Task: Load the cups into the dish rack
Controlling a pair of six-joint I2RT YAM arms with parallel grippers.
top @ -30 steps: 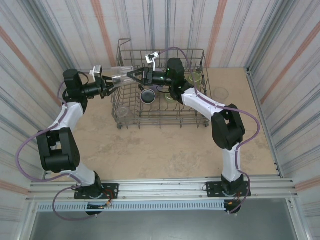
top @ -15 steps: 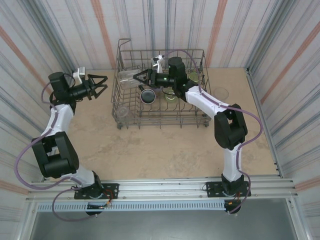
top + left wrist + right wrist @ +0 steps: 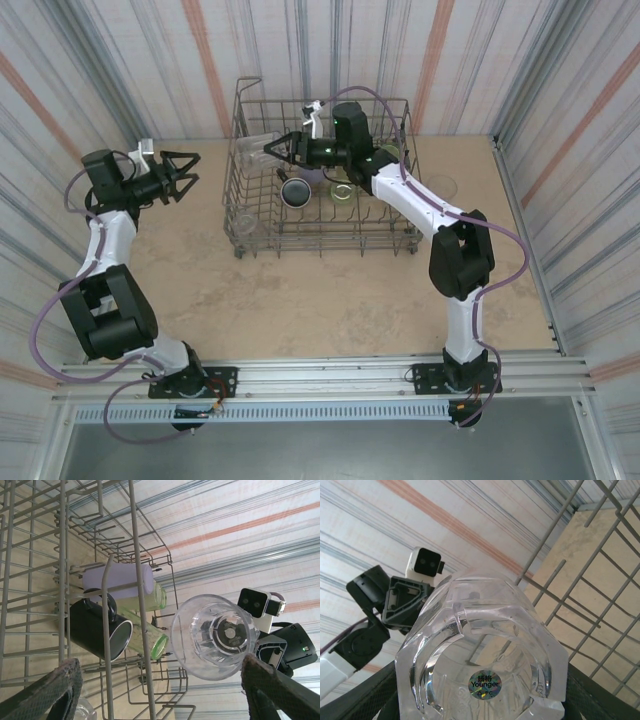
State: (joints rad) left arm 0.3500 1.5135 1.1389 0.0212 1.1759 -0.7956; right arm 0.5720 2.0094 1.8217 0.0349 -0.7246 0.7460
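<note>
Nearest, over the surface [image 3: 300, 300], the left tool [image 3: 188, 172] has let go of the clear cup [image 3: 255, 147] and drawn back outside the dish rack [image 3: 237, 215], fingers spread and empty, so the handover looks done. Farther back, the right tool [image 3: 287, 148] pinches that cup at its base end, lying sideways above the rack's far-left corner, well apart from the left tool.

A mottled beige tabletop [image 3: 300, 290] is boxed in on the left, far and right sides by pale walls [image 3: 120, 60] striped in grey, blue and rust-red (the stripes fan outward), with an aluminium rail [image 3: 330, 372] along the near edge, all evenly lit.
</note>
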